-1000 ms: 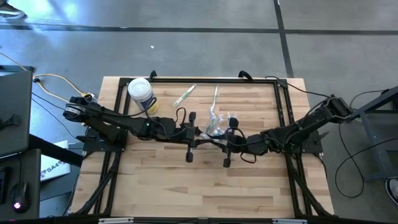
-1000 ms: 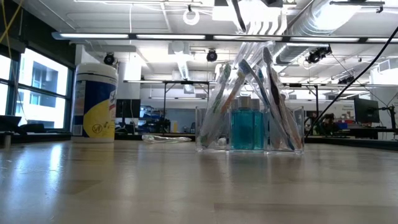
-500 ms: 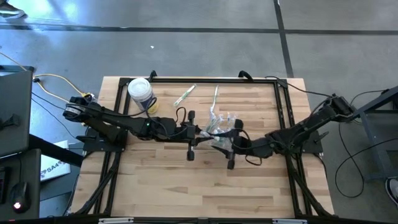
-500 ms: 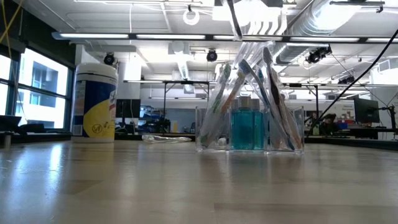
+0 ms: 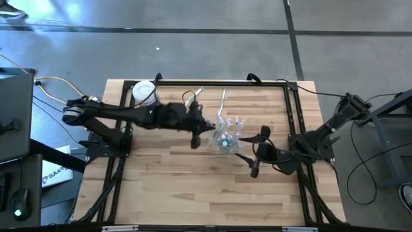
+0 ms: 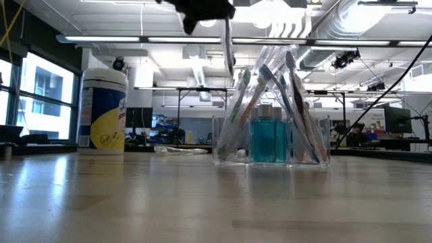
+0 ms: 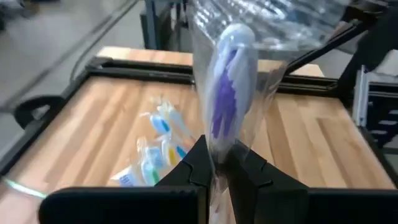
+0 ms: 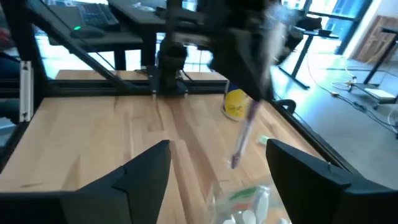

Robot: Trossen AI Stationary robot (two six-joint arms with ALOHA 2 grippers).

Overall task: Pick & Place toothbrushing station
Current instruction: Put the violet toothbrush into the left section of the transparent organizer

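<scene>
Above the toothbrushing station [image 5: 224, 137], the left gripper [image 7: 216, 167] is pinching a wrapped toothbrush [image 7: 225, 106] that is risking slippage or toppling the holder, while the right gripper [image 5: 256, 153] is standing wide and empty.

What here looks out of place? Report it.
One wrapped toothbrush lies loose on the table's far side instead of standing in the clear toothbrush holder. The left gripper, shut on a wrapped toothbrush, holds it beside the holder.

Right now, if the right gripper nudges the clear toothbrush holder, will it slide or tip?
Likely to slide: the toothbrush holder is low and wide, with brushes leaning out above its rim. Its clear plastic looks light, so it may skid on the smooth table. The blue bottle inside adds some low weight, perhaps steadying it.
</scene>
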